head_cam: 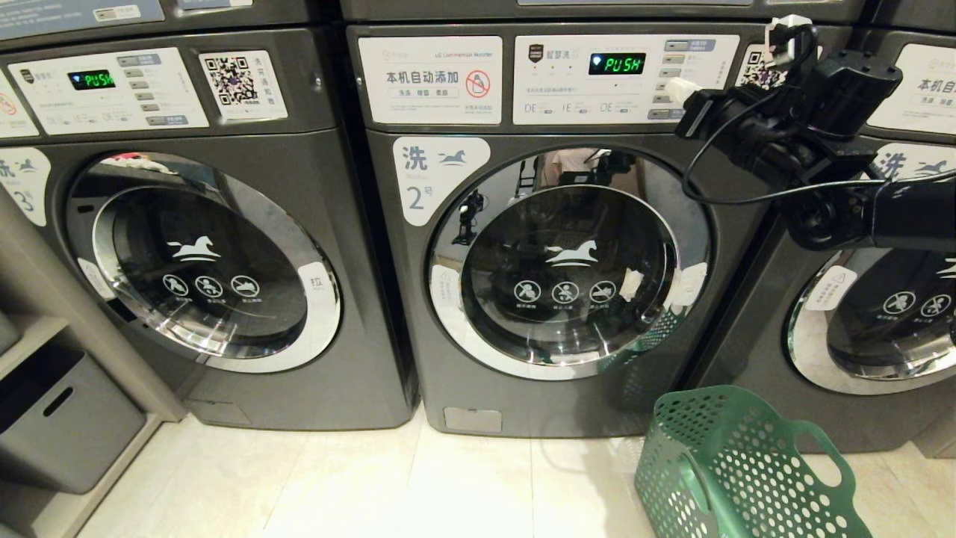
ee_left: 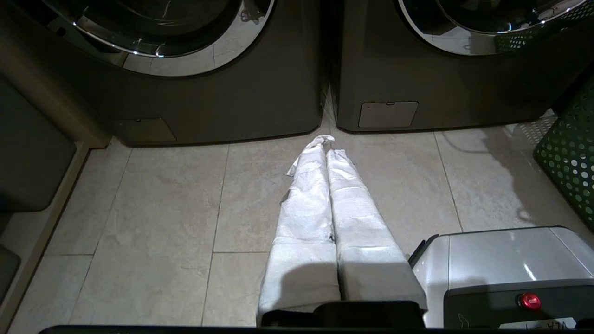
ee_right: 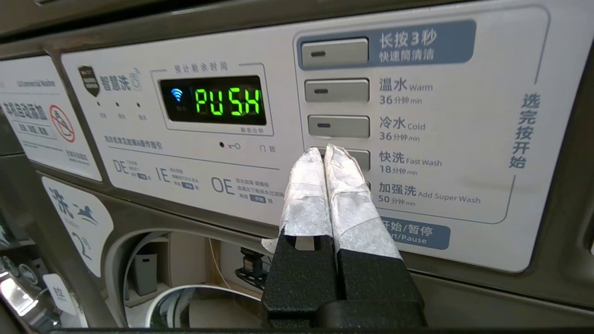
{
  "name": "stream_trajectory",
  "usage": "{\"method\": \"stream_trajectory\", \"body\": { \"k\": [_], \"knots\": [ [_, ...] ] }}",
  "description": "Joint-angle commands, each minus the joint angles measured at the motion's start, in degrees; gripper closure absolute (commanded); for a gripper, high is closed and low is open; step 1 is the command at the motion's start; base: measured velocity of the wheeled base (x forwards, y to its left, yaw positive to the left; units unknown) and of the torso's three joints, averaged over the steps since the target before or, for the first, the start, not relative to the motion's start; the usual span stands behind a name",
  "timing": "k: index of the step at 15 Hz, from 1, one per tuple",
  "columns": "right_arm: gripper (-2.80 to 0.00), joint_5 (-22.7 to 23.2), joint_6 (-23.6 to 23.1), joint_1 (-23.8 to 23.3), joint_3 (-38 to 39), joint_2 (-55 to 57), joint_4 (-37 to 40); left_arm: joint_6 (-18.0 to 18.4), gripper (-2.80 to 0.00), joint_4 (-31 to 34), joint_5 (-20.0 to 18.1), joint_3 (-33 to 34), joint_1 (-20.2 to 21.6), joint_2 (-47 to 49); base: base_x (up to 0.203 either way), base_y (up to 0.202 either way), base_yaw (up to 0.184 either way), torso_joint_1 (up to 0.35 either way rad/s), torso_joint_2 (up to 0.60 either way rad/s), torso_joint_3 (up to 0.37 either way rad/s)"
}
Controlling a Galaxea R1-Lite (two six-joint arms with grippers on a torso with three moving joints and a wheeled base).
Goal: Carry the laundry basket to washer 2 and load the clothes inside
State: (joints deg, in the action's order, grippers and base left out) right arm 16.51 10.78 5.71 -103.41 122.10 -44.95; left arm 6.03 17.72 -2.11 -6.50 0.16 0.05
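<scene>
Washer 2 [head_cam: 567, 269] stands straight ahead, its round chrome-rimmed door closed and its white label [head_cam: 418, 196] showing the numeral 2. Raised at its control panel, my right gripper [head_cam: 676, 90] is shut and holds nothing. Its taped tips [ee_right: 325, 150] rest at the Fast Wash button [ee_right: 362, 160], beside the display reading PUSH [ee_right: 227, 102]. The green laundry basket [head_cam: 736, 471] sits on the floor in front of the washer's right side. The clothes are out of view. Hanging low over the tiles, my left gripper [ee_left: 327, 148] is shut and empty.
Washer 3 [head_cam: 202, 261] stands to the left and another washer [head_cam: 881, 329] to the right, both doors closed. A grey storage bin [head_cam: 60, 418] sits on a low shelf at far left. My base [ee_left: 510, 264] is close to the basket [ee_left: 568, 162].
</scene>
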Motion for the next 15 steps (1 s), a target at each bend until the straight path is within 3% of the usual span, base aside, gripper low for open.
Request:
{"method": "stream_trajectory", "body": {
  "k": [1, 15],
  "knots": [
    [0.00, 0.11, -0.06, 0.01, -0.48, 0.60, -0.23, 0.03, 0.00, 0.03, 0.00, -0.01, 0.02, -0.13, 0.000, 0.000, 0.000, 0.000, 0.00, 0.000],
    [0.00, 0.01, -1.46, 0.00, -4.35, 4.64, -0.14, -0.32, 0.00, 0.03, 0.00, -0.01, 0.02, -0.05, 0.000, 0.000, 0.000, 0.000, 0.00, 0.000]
  ]
}}
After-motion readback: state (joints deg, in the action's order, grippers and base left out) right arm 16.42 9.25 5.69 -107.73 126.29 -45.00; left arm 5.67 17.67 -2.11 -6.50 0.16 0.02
